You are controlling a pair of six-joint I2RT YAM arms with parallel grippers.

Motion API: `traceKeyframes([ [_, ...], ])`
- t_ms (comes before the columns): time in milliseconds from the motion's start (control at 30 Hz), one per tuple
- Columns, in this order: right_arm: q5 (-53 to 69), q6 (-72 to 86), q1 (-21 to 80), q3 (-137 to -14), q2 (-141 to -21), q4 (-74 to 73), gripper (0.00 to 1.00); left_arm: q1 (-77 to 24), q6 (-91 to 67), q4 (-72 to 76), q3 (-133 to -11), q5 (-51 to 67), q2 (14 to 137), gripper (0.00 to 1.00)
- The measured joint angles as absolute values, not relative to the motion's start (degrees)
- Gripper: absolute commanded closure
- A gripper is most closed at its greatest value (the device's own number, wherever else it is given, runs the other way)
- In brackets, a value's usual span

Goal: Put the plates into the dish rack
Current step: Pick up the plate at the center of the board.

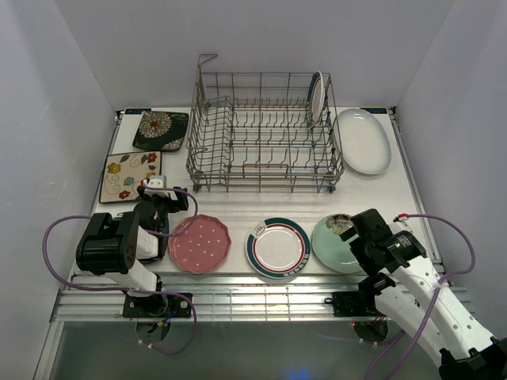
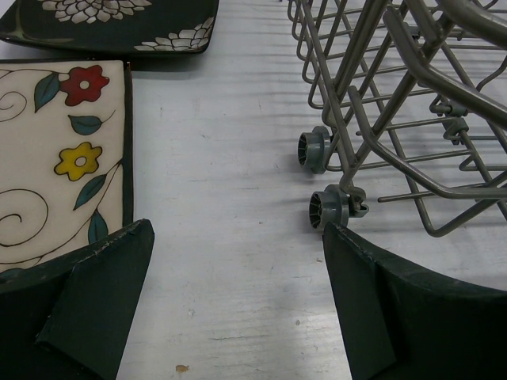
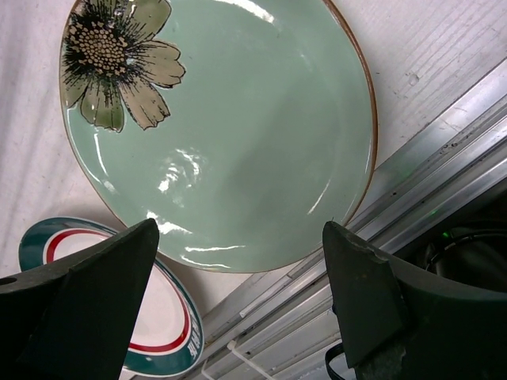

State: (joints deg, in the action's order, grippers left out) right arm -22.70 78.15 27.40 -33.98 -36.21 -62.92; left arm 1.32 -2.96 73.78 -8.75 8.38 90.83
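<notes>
Nearest the arms there's a row of four plates along the front of the white bench (image 1: 238, 204): dark plate under the left arm, pink dotted plate (image 1: 199, 243), green-rimmed plate (image 1: 277, 248), mint floral plate (image 1: 331, 247). The right fingers (image 1: 352, 227) hang spread apart over the mint one, gripping nothing; its near rim sits in the gap and the green-rimmed plate peeks in on one side. The left fingers (image 1: 158, 196) are apart too and empty, with bare bench between them, the cream floral square (image 1: 131, 176) beside one and the dish rack (image 1: 261, 134) wheels beside the other. Further back sits a black floral square (image 1: 161, 130). One rimmed plate (image 1: 316, 96) stands upright in the rack's far right corner, and a white oval plate (image 1: 363, 140) lies right of the rack. Plain white walls (image 1: 277, 47) all round.
</notes>
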Motion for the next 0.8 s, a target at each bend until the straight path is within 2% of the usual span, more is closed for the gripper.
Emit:
traceKeyframes([
  [500, -20.25, 78.37, 27.40, -33.85, -47.03, -62.26, 0.08, 1.32, -2.96, 73.80, -8.73, 8.38, 90.83, 0.02],
  [800, -16.95, 77.58, 27.40, -30.50, -51.53, -54.98, 0.07, 1.32, -2.98, 73.95, -7.20, 8.19, 86.83, 0.02],
])
